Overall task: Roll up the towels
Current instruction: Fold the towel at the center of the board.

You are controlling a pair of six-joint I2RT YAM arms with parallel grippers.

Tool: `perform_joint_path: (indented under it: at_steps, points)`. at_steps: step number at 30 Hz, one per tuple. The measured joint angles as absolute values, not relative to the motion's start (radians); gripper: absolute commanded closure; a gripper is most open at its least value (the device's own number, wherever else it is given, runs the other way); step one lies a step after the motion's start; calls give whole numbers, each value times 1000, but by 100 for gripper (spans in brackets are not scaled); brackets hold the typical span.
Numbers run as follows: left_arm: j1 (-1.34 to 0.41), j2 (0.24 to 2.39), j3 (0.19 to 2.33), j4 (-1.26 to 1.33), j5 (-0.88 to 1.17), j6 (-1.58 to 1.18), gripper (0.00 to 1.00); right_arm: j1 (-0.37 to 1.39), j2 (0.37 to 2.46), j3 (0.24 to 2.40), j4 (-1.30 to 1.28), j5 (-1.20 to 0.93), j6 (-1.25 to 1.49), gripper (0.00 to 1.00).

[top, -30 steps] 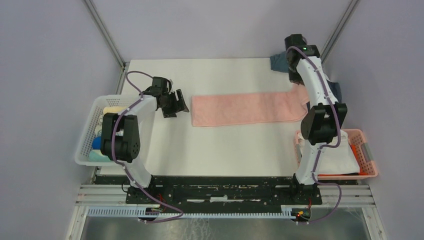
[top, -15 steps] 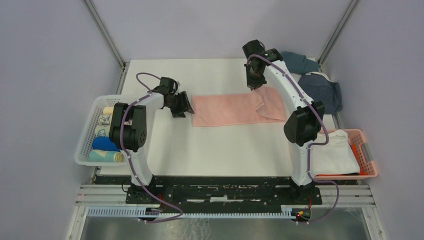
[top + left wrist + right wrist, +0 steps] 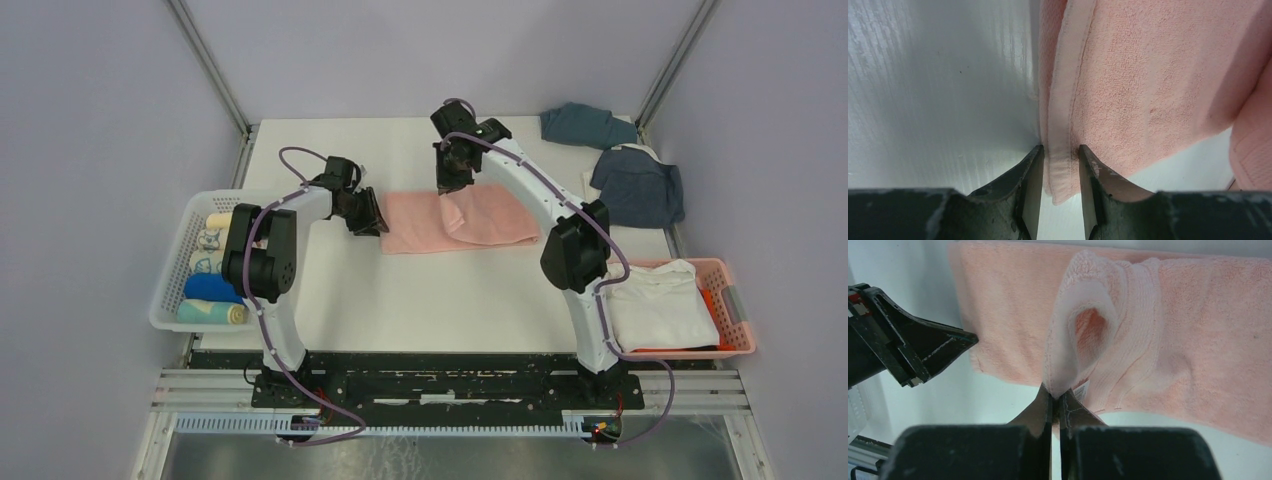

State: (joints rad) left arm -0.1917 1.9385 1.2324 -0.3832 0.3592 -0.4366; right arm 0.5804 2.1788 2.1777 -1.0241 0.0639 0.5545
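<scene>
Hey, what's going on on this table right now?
Two robot arms are working on a pink towel lying mid-table. The right claw is pinched shut on one end, which is lifted and doubled over the rest of the cloth. The left claw sits at the opposite end, open, with a finger on either side of the hem. Rolled towels fill the white basket on the left, and loose blue towels lie at the far right.

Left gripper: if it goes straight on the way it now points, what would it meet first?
The pink towel: its hemmed edge lies between the open fingers of the left gripper. The white table probably lies just behind it, though depth is unclear.
</scene>
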Motion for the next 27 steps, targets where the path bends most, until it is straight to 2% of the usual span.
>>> perform_joint_path:
  at_steps: [27]
  points:
    - [-222,1938,1230,-385,342,-436,65,668,2272,2191,-861,-85,657,89]
